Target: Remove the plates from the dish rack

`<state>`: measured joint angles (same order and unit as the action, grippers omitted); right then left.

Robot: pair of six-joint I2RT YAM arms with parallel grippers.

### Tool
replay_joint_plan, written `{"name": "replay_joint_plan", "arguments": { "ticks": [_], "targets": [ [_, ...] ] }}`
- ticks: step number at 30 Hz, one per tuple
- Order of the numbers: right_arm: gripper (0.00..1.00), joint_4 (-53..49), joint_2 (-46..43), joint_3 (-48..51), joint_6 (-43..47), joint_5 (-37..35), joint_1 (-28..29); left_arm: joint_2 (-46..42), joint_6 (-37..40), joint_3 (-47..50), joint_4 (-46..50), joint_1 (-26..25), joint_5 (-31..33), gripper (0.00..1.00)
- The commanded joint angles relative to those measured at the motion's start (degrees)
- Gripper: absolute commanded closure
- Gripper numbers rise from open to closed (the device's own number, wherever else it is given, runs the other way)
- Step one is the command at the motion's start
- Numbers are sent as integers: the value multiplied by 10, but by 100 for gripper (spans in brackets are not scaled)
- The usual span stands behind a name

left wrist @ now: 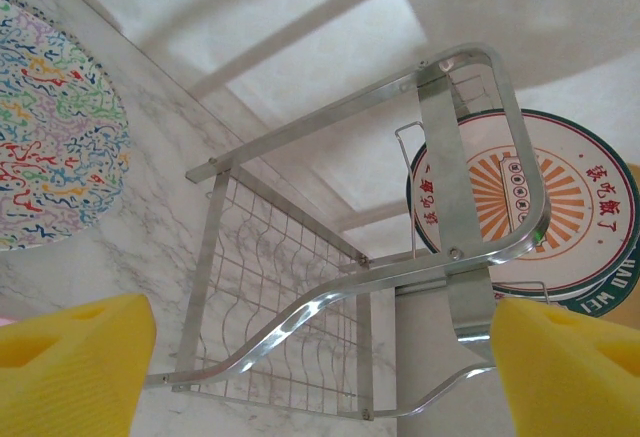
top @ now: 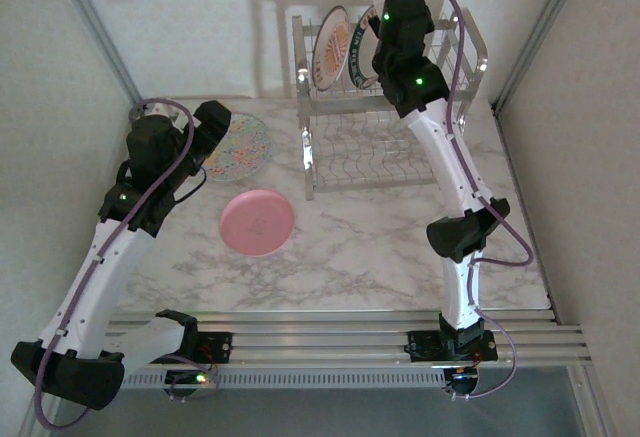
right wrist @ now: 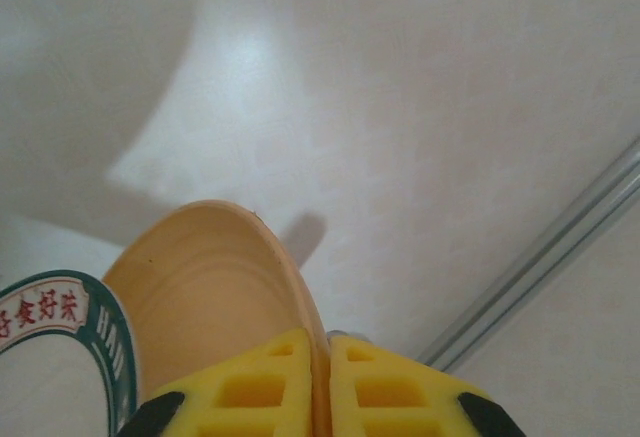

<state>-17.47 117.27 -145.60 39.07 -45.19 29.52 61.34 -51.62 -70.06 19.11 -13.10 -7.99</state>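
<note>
1. A white-grey marbled table (top: 380, 247) stands between plain pale walls, with metal frame posts rising at the far corners
2. The dish rack (top: 372, 165) sits at the far side of the table, right of centre. It is a chrome wire rack with two tiers, and its lower shelf is bare wire
3. On the upper tier the plates stand on edge. A white plate with an orange sunburst (top: 333, 49) faces left, and more plates stand close behind it to the right
4. From the left wrist, the sunburst plate (left wrist: 520, 197) shows through the rack's tubular end frame (left wrist: 440, 157), with red characters around the sunburst and a dark green band at its lower right edge
5. The right arm (top: 440, 147) reaches up over the rack's top tier
6. The right gripper (right wrist: 320, 372) is closed on the upper rim of the peach plate (right wrist: 200, 287), with a yellow pad pressed against each face of it
7. Just left of that plate is a green-rimmed edge (right wrist: 60, 327) with red characters. I cannot tell whether it belongs to the sunburst plate
8. The floral plate (top: 245, 147) lies flat on the table left of the rack, and the pink plate (top: 257, 222) lies flat nearer the middle, apart from it
9. The left arm (top: 110, 247) bends in beside the floral plate's left edge
10. The left gripper (left wrist: 320, 377) stands wide open and holds nothing, its pads far apart, with the floral plate (left wrist: 50, 127) on the left of its wrist view
</note>
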Motion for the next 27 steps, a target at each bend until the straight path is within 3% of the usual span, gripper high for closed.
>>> {"name": "replay_joint_plan", "arguments": {
  "ticks": [1,18,27],
  "targets": [
    [100,83,3,0,43,-24,8,1,6,-17,-14,-4,-13,14],
    [100,174,-11,46,147,-40,8,-1,3,-22,-13,-4,-13,14],
    [100,254,-37,102,245,-46,-3,-5,2,-21,-7,-4,-12,14]
  ]
}}
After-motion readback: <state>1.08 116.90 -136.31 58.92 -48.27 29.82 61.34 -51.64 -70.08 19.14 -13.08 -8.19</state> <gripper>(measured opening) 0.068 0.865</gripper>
